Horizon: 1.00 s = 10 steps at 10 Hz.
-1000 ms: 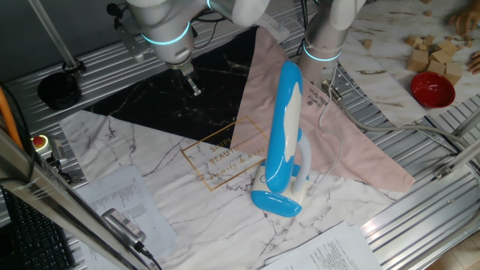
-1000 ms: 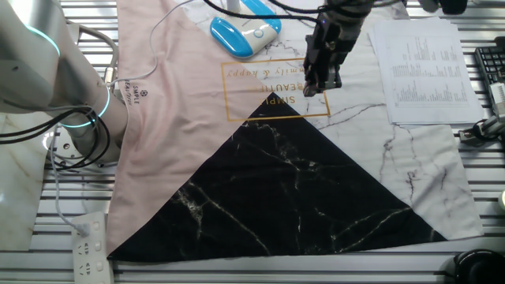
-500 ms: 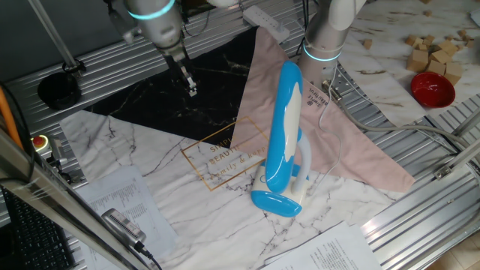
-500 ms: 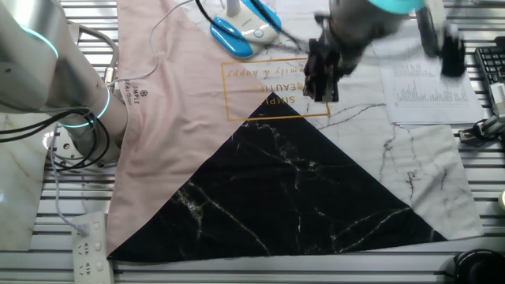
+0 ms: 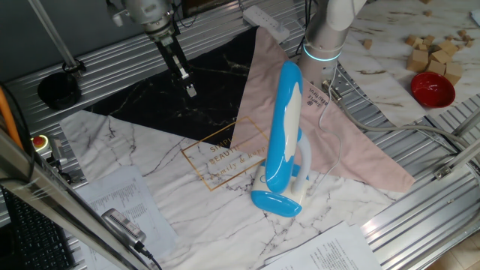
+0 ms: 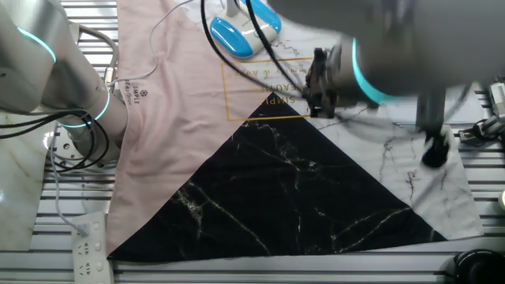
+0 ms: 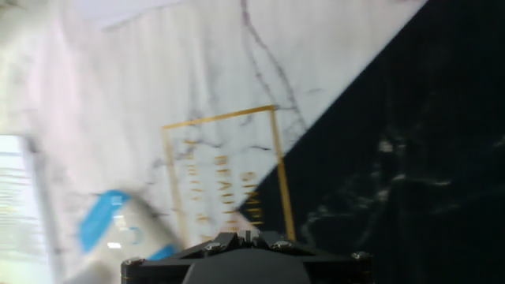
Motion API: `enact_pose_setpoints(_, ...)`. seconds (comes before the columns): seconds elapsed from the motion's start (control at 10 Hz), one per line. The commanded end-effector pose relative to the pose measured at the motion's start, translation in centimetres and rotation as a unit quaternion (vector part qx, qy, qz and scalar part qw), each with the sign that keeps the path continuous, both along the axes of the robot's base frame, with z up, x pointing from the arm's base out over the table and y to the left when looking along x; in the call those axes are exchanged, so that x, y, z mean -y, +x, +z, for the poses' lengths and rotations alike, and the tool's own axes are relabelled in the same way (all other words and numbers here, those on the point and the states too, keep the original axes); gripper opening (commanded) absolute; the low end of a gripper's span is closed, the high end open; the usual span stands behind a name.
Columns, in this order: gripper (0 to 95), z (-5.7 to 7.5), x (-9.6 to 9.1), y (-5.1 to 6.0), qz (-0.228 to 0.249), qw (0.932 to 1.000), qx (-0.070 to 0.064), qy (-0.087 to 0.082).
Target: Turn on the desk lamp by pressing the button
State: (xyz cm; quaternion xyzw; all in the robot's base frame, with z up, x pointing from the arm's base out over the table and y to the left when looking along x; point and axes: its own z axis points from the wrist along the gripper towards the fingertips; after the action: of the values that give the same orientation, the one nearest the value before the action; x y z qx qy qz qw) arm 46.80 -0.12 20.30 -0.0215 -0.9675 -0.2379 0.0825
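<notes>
The desk lamp (image 5: 283, 127) stands on the marble-print mat, its sky-blue oval head leaning over a white arm and a small blue base (image 5: 275, 202). In the other fixed view only its base (image 6: 230, 36) shows at the top edge. In the hand view it is a blurred blue and white shape (image 7: 110, 229) at the lower left. I cannot make out its button. My gripper (image 5: 190, 90) hangs over the black part of the mat, well to the left of the lamp. It is blurred in the other fixed view (image 6: 319, 83). Its fingertips (image 7: 248, 235) meet with no gap and hold nothing.
A second robot arm (image 5: 324, 45) stands behind the lamp beside a pink cloth (image 5: 345, 142). A red bowl (image 5: 433, 88) and wooden blocks (image 5: 435, 51) lie at the far right. Printed sheets (image 5: 120, 201) lie at the front left. A power strip (image 6: 88, 246) lies at the top.
My arm has swung round and the hand now tilts, while the fingertips stay over about the same spot on the black mat. The lamp has not moved.
</notes>
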Motion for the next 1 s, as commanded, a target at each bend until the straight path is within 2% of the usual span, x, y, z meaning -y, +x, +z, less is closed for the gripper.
enact_pose_setpoints(0.1,0.0,0.0,-0.1,0.0,-0.009,0.9992,-0.002,0.038)
enact_pose_setpoints(0.3,0.0,0.0,-0.2,0.0,-0.009,0.9991,0.001,0.042)
enact_pose_setpoints(0.6,0.0,0.1,-1.7,0.3,-0.033,0.9975,-0.003,0.062)
enact_pose_setpoints(0.9,0.0,-0.6,-3.1,0.8,-0.047,0.9970,-0.004,0.061)
enact_pose_setpoints(1.0,0.0,-0.7,-3.4,0.9,-0.053,0.9960,-0.003,0.072)
